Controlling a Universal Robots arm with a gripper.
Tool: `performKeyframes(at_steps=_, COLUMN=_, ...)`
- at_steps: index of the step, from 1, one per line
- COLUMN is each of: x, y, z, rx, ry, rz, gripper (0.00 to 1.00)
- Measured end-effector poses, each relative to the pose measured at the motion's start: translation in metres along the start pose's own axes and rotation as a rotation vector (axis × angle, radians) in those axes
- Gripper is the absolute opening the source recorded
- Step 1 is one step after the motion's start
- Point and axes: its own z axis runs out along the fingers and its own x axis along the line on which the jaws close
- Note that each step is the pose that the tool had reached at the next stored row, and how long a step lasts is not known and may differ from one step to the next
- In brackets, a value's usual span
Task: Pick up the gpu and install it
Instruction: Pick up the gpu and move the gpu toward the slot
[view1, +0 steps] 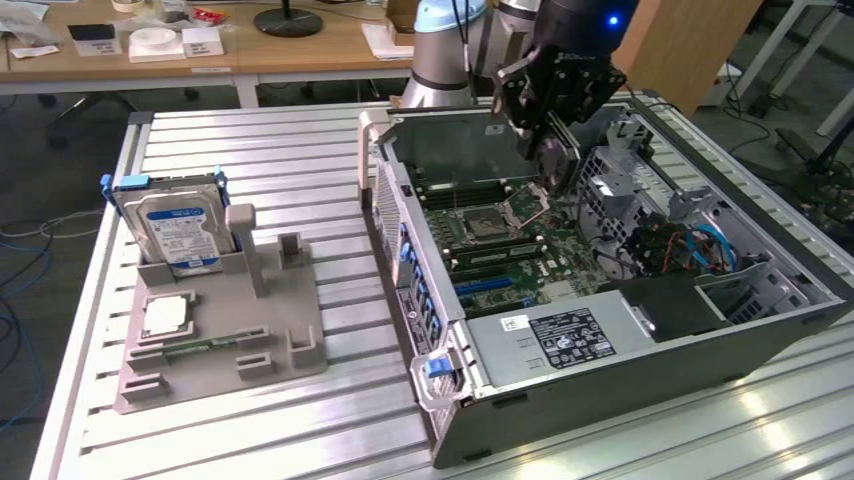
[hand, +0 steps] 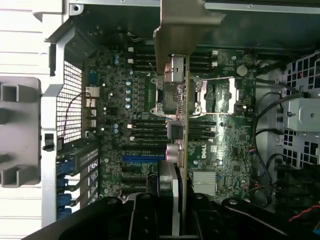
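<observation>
The gpu (view1: 454, 150) is a flat dark card with a pale metal bracket (view1: 370, 128) at its end. It hangs edge-down over the motherboard (view1: 514, 245) inside the open computer case (view1: 627, 385), a little above the CPU socket. My gripper (view1: 545, 140) is shut on the card's end away from the bracket. In the wrist view the gpu (hand: 184, 150) runs edge-on across the motherboard (hand: 120, 115), its bracket (hand: 186, 25) lying close to the camera. The black fingers (hand: 145, 220) clamp the card on both sides, with the gripper (hand: 180, 212) centred on it.
A grey parts holder (view1: 227, 330) stands on the slatted table at the exterior view's left, carrying a silver hard drive (view1: 174, 230), a CPU chip (view1: 167, 315) and a memory stick (view1: 200, 345). Inside the case are a power supply (view1: 561, 335), drive cage and cables (view1: 694, 250).
</observation>
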Motion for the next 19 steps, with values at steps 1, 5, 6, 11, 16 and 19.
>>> performKeyframes(at_steps=1, x=-0.002, y=-0.0001, z=0.0000, rx=0.0000, ry=0.0010, rz=0.000, gripper=0.28)
performKeyframes(at_steps=5, x=-0.007, y=0.0000, z=0.0000, rx=0.0001, ry=0.0016, rz=0.000, gripper=0.28)
performKeyframes(at_steps=6, x=-0.009, y=0.0000, z=0.0000, rx=0.0001, ry=0.0018, rz=0.000, gripper=0.28)
performKeyframes(at_steps=11, x=-0.021, y=-0.0002, z=0.0000, rx=0.0001, ry=0.0024, rz=0.000, gripper=0.28)
performKeyframes(at_steps=16, x=-0.034, y=-0.0003, z=0.0000, rx=0.0000, ry=0.0030, rz=0.000, gripper=0.28)
performKeyframes(at_steps=19, x=-0.043, y=-0.0004, z=0.0000, rx=0.0001, ry=0.0036, rz=0.000, gripper=0.28)
